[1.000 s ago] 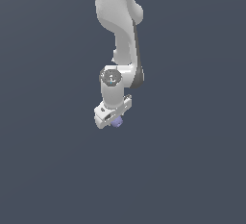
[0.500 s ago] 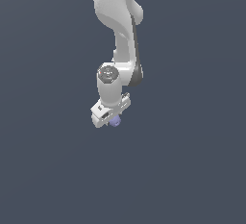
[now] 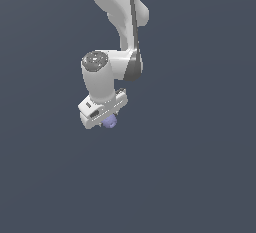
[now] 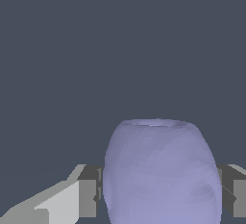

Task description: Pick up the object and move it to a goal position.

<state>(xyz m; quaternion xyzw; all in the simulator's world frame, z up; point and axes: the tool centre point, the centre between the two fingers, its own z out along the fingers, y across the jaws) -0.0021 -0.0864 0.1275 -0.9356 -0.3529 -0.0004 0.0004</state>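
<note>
Clamped across its widest middle between the fingers of the end effector (image 3: 107, 118), the small smooth ball (image 3: 110, 121) looks light, rigid and slippery, likely to squirt out if pinched off-centre.

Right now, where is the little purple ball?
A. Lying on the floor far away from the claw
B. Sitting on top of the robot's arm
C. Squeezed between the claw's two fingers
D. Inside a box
C. In the wrist view the ball fills the gap between the claw's two fingers, and the exterior view shows it tucked right under the claw.
</note>
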